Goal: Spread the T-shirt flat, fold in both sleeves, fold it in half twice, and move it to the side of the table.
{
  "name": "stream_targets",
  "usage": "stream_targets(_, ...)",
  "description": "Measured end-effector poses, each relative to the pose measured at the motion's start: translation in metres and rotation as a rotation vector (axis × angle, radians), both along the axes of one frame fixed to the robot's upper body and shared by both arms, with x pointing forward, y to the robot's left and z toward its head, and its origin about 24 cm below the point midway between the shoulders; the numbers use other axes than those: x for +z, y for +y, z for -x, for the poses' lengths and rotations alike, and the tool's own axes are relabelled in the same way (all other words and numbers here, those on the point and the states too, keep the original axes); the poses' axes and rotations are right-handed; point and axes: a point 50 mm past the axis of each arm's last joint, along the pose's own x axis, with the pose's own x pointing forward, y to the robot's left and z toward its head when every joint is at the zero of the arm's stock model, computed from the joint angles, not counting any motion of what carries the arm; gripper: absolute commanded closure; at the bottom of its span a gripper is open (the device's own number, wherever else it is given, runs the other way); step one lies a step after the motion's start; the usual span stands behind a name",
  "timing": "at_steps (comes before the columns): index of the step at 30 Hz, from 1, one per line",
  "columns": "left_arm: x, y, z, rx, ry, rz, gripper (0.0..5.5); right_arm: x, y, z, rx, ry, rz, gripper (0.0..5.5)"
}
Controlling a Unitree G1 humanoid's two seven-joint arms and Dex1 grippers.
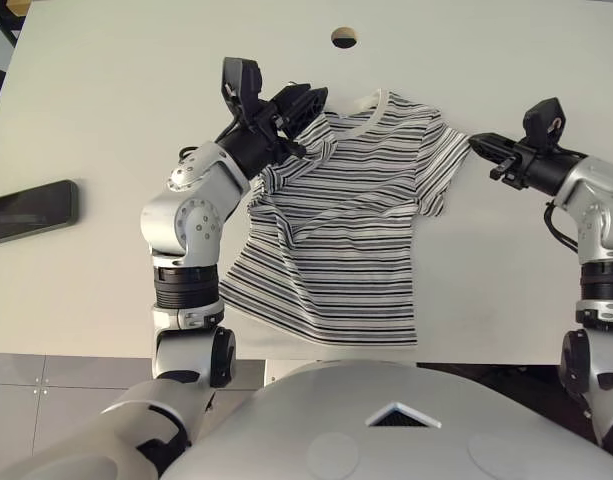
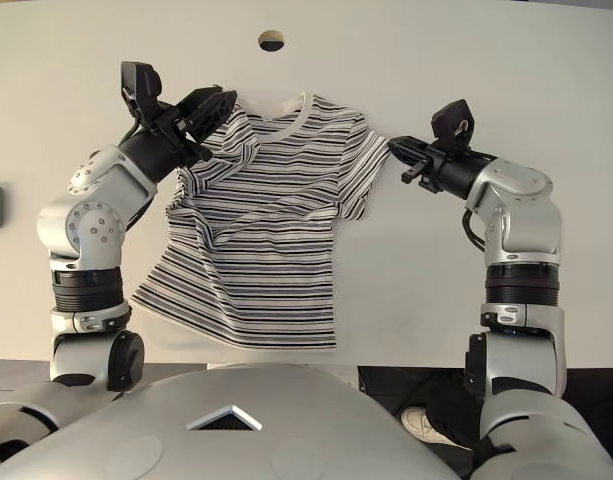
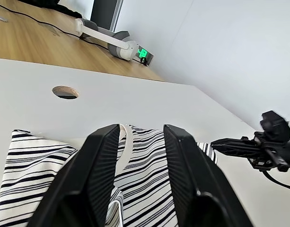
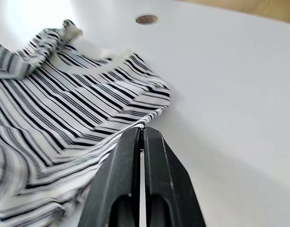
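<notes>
Striped T-shirt (image 1: pixel 346 250) lies rumpled; right claw (image 4: pixel 141 130) pinches its sleeve hem (image 4: pixel 152 115); left claw (image 3: pixel 142 131) gapes above the collar (image 3: pixel 122 146).

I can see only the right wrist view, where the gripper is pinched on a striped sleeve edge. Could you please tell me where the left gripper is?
Observer: The left gripper is at the opposite shoulder of the black-and-white striped T-shirt, just beside its white collar.
Operator: Thank you. Is it closed on the cloth there?
Observer: No. The left wrist view shows its fingers standing apart above the collar, with nothing pinched between them.
</notes>
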Motion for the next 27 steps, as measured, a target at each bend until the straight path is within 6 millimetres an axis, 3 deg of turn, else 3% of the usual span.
stream_targets(7,-0.001,-0.001,-0.002,0.003,0.009,0.022,3.76,0.014,0.033,0.0,0.048,0.007,-0.166,5.38)
stream_targets(17,-0.002,0.002,-0.003,0.016,0.016,0.031,3.76,0.021,0.109,-0.017,0.165,-0.002,-0.302,5.38)
stream_targets(23,-0.001,0.005,-0.003,0.027,0.014,0.044,3.76,0.0,0.125,-0.025,0.134,0.067,-0.287,5.38)
stream_targets(27,-0.001,0.005,-0.003,0.026,0.013,0.052,3.76,-0.002,0.111,-0.028,0.095,0.057,-0.265,4.75)
